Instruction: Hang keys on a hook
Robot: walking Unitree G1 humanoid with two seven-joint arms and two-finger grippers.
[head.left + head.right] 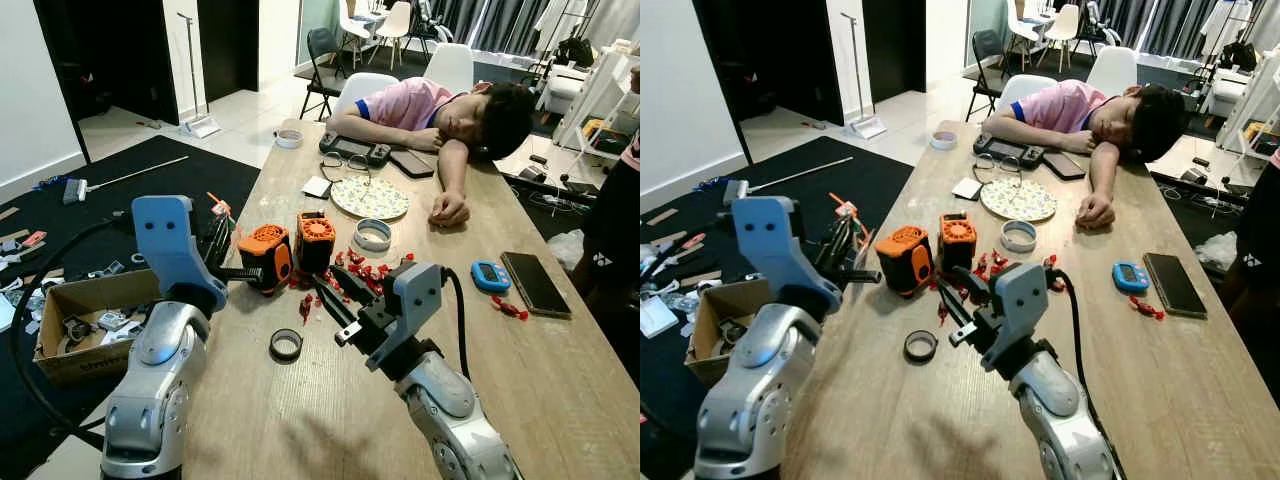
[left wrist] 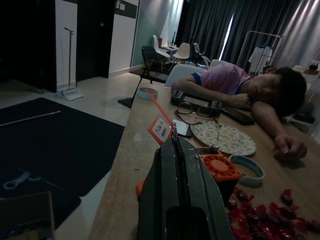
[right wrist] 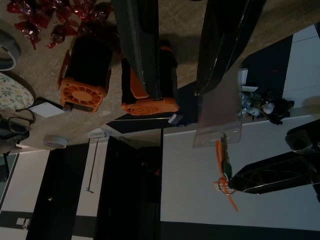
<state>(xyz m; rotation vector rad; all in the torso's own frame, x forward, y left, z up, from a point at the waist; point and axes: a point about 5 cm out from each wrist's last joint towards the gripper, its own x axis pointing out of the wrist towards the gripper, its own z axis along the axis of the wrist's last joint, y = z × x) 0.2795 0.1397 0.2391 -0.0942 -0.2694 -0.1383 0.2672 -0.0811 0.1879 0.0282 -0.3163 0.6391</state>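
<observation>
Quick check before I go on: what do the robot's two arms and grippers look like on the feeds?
Both arms are silver with rounded, glossy shells. Each wrist carries a pale blue housing, and each gripper has two long black fingers. The left gripper sits beyond its tall blue block; the right gripper has a black cable looping from its blue housing back along the forearm.

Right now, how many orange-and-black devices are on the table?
2: one orange device near the table's left edge by the left hand, the second device just right of it, beside the red wrappers.
</observation>
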